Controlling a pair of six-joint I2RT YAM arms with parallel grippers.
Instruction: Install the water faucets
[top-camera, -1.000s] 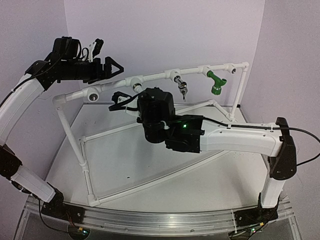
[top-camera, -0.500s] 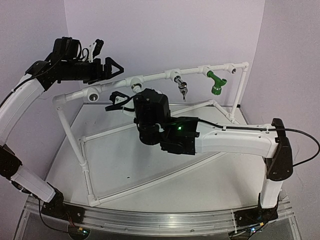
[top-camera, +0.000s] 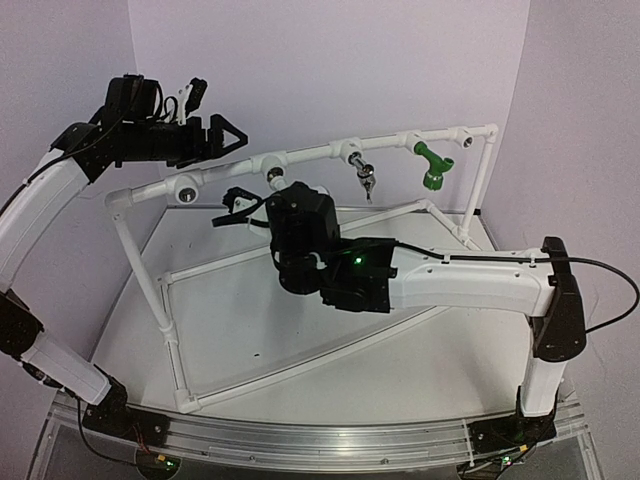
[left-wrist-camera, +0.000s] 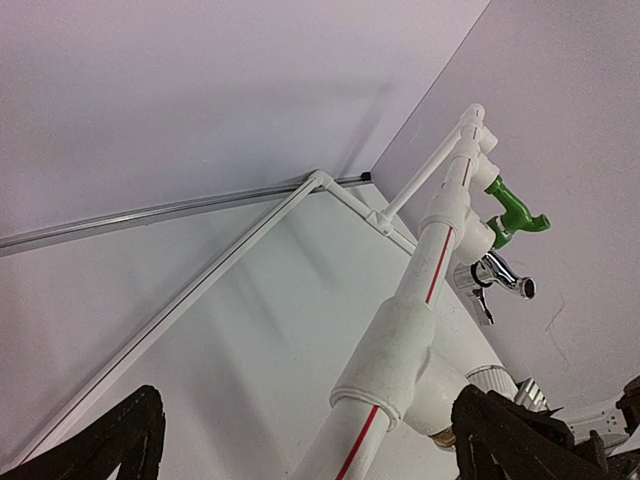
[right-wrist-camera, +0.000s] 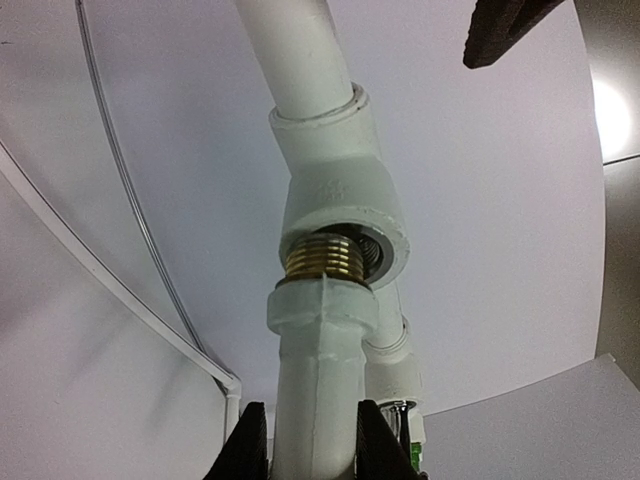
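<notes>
The right claw (right-wrist-camera: 312, 442) pinches the lower body of the white faucet (right-wrist-camera: 318, 345), a finger on each side. The faucet's brass thread (right-wrist-camera: 325, 262) sits at the mouth of a round socket (right-wrist-camera: 345, 215) on the top rail of the pipe frame (top-camera: 310, 152). Several turns of brass are exposed, so this faucet is not screwed in yet.

Further right along the same rail, the chrome faucet (top-camera: 366, 178) and the green faucet (top-camera: 432, 166) hang from their sockets and appear installed.

The left claw (top-camera: 218, 136) is spread and holds nothing, hovering above the rail's left end. There an open socket (top-camera: 182, 190) faces outward with nothing in it.

The job seems a little past halfway: two taps are fitted and the third still has to be lined up and inserted. No spare tap shows on the worktop (top-camera: 300, 345).
</notes>
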